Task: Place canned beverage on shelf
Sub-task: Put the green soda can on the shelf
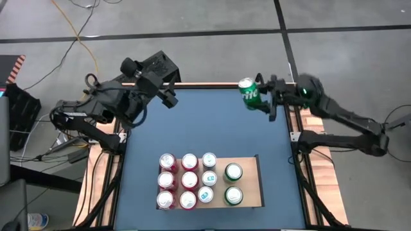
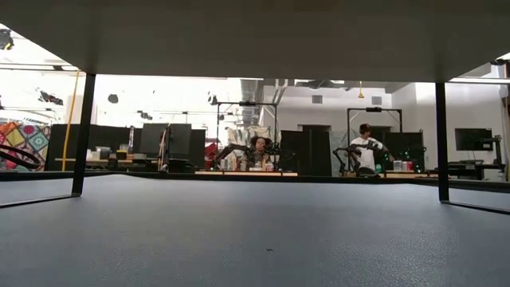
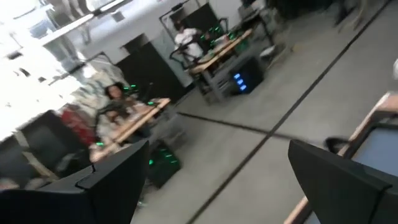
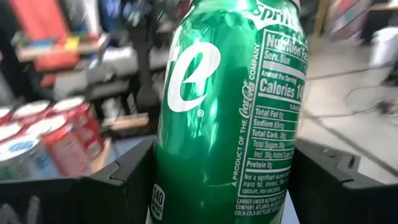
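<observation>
While the right claw (image 1: pixel 262 97) grips a green can (image 1: pixel 249 92) upper right, the shelf (image 1: pixel 249 181) awaits it. Eleven cans (image 1: pixel 188 180) already stand there; the left claw (image 1: pixel 168 96) hangs open.

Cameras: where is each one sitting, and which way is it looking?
High view: above, looking straight down at the table; both arms show.
Low view: at tabletop height, facing the room; no arm shows.
Left wrist view: past the open left gripper, toward the room.
Right wrist view: on the green can that the right gripper holds.
The high view shares that can.
</observation>
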